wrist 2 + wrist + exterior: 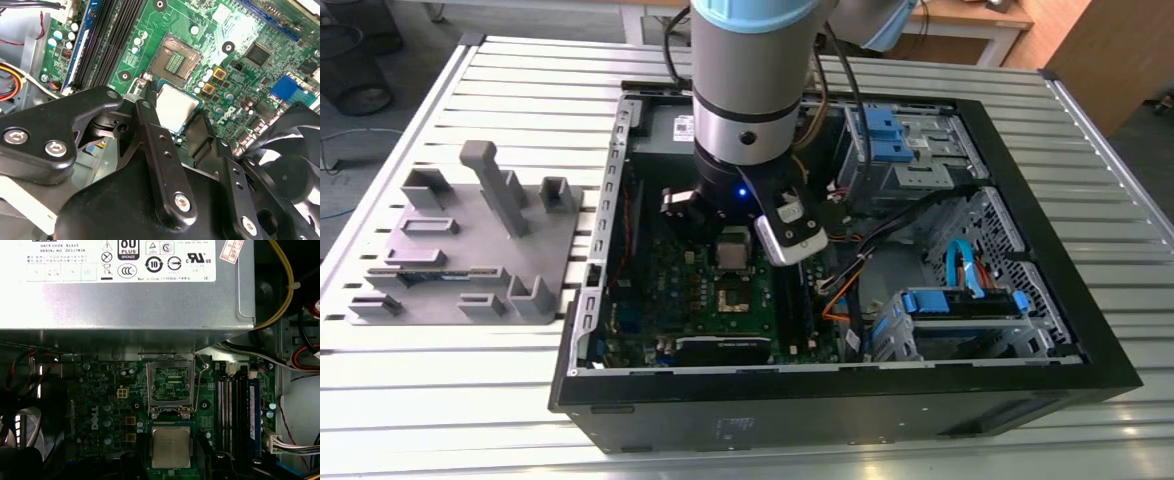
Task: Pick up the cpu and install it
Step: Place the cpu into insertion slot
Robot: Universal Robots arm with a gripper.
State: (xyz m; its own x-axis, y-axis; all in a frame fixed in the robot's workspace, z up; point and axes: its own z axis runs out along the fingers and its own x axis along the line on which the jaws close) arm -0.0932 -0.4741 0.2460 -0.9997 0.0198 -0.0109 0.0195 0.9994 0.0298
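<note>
Exterior view shows the arm (747, 80) reaching down into an open computer case (1067, 330) that lies on a slatted table (520, 80), with a grey rack (467, 250) on the exterior view's left. In the second wrist view the gripper (172, 111) has its two black fingers (150, 125) closed against opposite edges of the cpu (176, 106), holding it flat with its silvery top showing. The cpu hangs over the green motherboard (240, 30), just beside the open socket (174, 59) rather than over it. It seems clear of the board, though the gap is hard to judge. In the first wrist view the socket lies between the cpu and the power supply (125, 295), with memory slots (232, 410) alongside.
</note>
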